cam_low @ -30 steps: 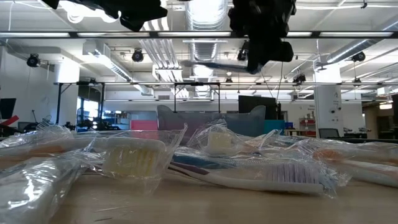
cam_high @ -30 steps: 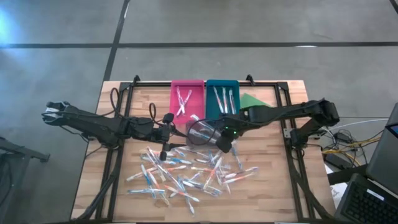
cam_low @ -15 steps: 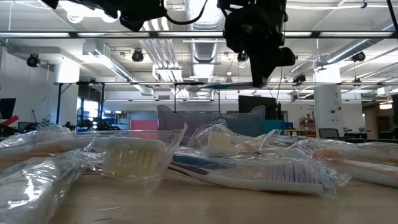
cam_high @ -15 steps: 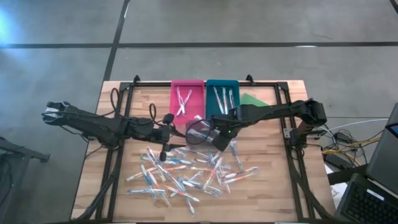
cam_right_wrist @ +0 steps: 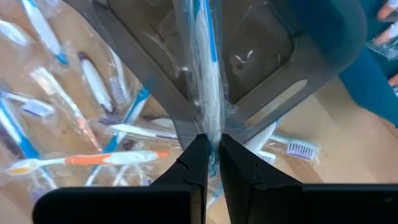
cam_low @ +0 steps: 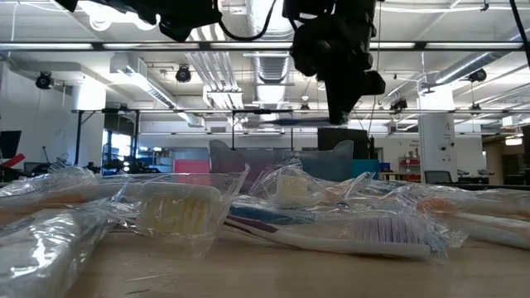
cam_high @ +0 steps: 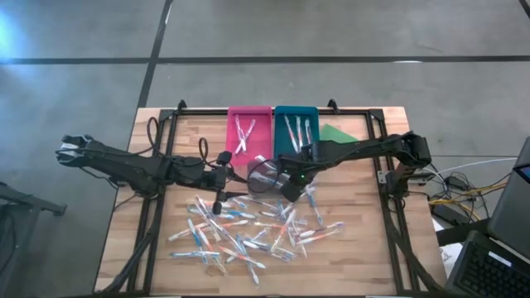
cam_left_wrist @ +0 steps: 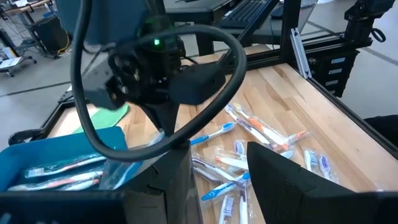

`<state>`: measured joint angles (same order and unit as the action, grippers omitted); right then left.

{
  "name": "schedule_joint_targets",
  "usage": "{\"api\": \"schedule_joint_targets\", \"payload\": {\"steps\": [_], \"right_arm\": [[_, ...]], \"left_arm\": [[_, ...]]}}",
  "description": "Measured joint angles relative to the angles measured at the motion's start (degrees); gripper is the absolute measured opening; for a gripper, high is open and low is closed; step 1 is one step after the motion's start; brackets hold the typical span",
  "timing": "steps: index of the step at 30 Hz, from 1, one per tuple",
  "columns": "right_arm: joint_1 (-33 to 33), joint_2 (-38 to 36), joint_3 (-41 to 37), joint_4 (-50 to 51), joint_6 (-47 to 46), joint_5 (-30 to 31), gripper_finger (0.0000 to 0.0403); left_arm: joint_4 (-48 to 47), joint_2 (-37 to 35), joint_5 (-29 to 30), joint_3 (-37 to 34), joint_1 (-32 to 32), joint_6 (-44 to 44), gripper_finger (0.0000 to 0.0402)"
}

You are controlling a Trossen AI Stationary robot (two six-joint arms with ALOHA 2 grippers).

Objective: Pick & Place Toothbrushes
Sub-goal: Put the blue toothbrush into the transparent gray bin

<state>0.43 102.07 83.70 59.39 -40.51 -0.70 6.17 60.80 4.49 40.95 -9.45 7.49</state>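
Wooden table (cam_high: pixel 364 248) with black frame rails, standing on a grey concrete floor; an open workshop with ceiling ducts shows beyond it in the low view. Nearest lot, toward 6 o'clock of the table: a loose heap of wrapped toothbrushes (cam_high: pixel 248 228), whitish with blue, orange and pink accents, lying criss-crossed on the wood. Centre: a grey translucent tray (cam_high: pixel 267 175), empty-looking, just above the heap. Right gripper (cam_high: pixel 288 187), at the tray's 4 o'clock edge, fingers pinched nearly together on one blue-and-white wrapped toothbrush (cam_right_wrist: pixel 205 68); the wrist view shows this brush held lengthwise over the grey tray, and the low view shows it lifted clear of the table. Left gripper (cam_high: pixel 219 199), at about 9 o'clock of the grey tray and above the heap's left part, fingers moderately parted, nothing seen between them. Far row, toward 12 o'clock: a pink tray (cam_high: pixel 248 130) holding a few brushes; just beside it a teal tray (cam_high: pixel 296 128) holding several brushes laid lengthwise; to the teal tray's 3 o'clock a flat green piece (cam_high: pixel 335 133), partly under the right arm.
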Motion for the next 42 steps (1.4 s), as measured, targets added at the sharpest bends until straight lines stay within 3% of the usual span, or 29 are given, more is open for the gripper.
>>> {"api": "schedule_joint_targets", "payload": {"steps": [20, 42], "right_arm": [[-1.8, 4.9, -0.1, -2.4, 6.1, -2.4, 0.0023], [-1.8, 5.0, -2.1, -5.8, 9.7, -2.4, 0.0023]], "left_arm": [[0.2, 0.0, 0.0, 0.0, 0.0, 0.0, 0.0163], [0.1, 0.0, 0.1, 0.0, 0.0, 0.0, 0.0163]]}}
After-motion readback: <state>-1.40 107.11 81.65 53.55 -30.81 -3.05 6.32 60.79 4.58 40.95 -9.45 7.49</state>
